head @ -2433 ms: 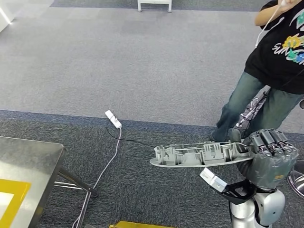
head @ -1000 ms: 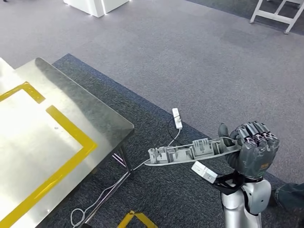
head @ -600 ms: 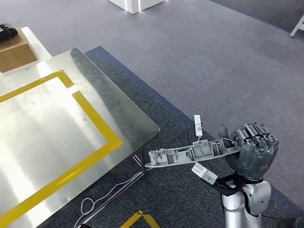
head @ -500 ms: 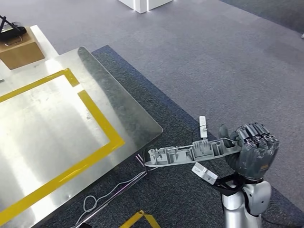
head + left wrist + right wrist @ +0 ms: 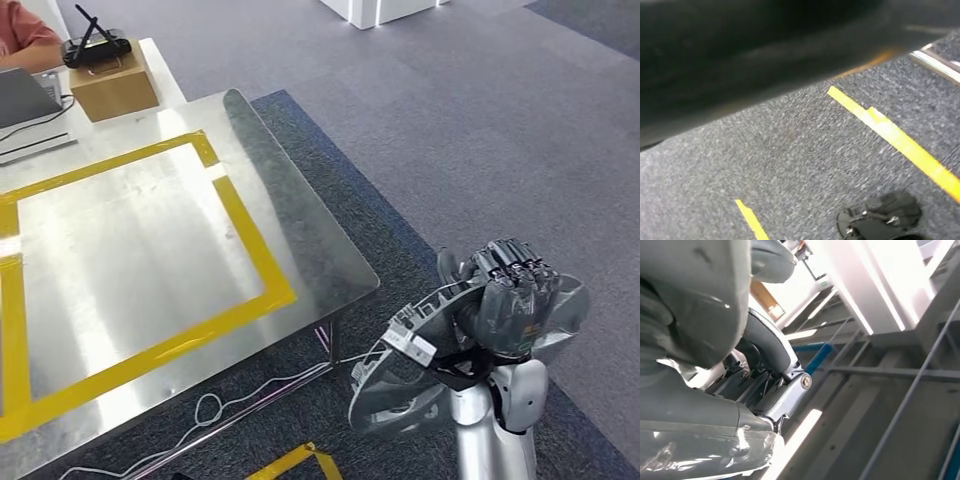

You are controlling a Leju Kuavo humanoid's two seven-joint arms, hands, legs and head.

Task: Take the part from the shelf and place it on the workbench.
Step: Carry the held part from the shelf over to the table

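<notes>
Presently held: long grey moulded plastic part [image 5: 407, 350], ribbed on its inner face. The right hand [image 5: 507, 305] grips it between its ends, dark fingers [image 5: 504, 262] clenched over the edge; in the right wrist view the same hand [image 5: 696, 340] is closed about the grey piece [image 5: 708, 450]. The part slants down and forward from the hand, one end low over the dark carpet [image 5: 392, 240], just off the near corner of the workbench and not touching it.

Workbench: brushed steel table top [image 5: 302, 230] with rounded corners, marked with a rectangle of yellow tape [image 5: 241, 240]. It stands left of the hand.

On a pale surface beyond the bench: brown cardboard box [image 5: 115, 90] carrying a black handheld controller [image 5: 94, 45]; grey laptop [image 5: 23, 95] beside it; a person's arm in a red sleeve [image 5: 23, 30] at the far corner.

Floor: white cable [image 5: 211, 410] looped under the bench; yellow floor tape [image 5: 893, 137] on dark carpet in the left wrist view.

Left hand: state cannot be told.
</notes>
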